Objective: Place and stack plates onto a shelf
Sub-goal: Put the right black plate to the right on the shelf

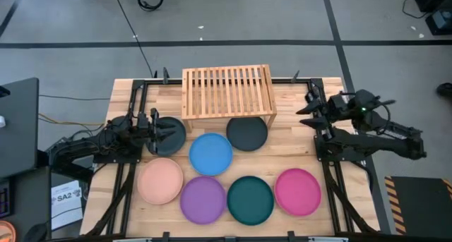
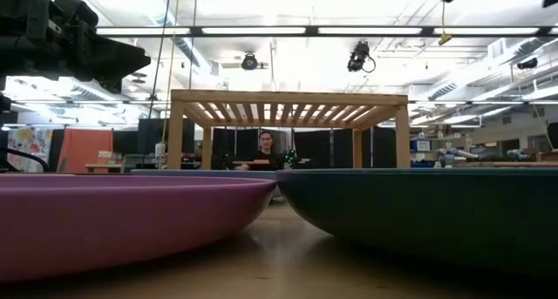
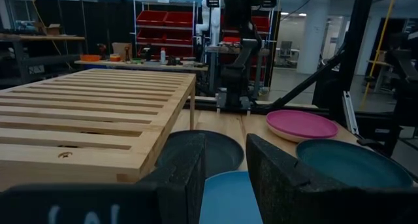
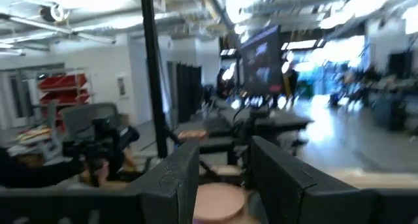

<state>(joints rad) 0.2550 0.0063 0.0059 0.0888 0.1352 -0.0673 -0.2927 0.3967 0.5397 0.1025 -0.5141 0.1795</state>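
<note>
The shelf point(image 1: 227, 90), a low slatted wood rack, stands at the table's far middle with nothing on it. Seven plates lie flat on the table in front of it: charcoal point(image 1: 247, 132), a second charcoal point(image 1: 173, 137), blue point(image 1: 210, 154), peach point(image 1: 160, 180), purple point(image 1: 203, 199), dark teal point(image 1: 250, 200) and magenta point(image 1: 297, 191). My left gripper point(image 1: 158, 127) point(image 3: 225, 140) hovers level above the left charcoal plate, open and holding nothing. My right gripper point(image 1: 309, 106) point(image 4: 225, 152) is raised at the table's right side, pointing toward the left, open and holding nothing.
The purple plate point(image 2: 131, 212) and the teal plate point(image 2: 427, 212) lie closest to the table's near edge. Bare wood point(image 1: 296, 140) shows between the shelf and the magenta plate. Black frame rails point(image 1: 332, 164) run along the table's sides.
</note>
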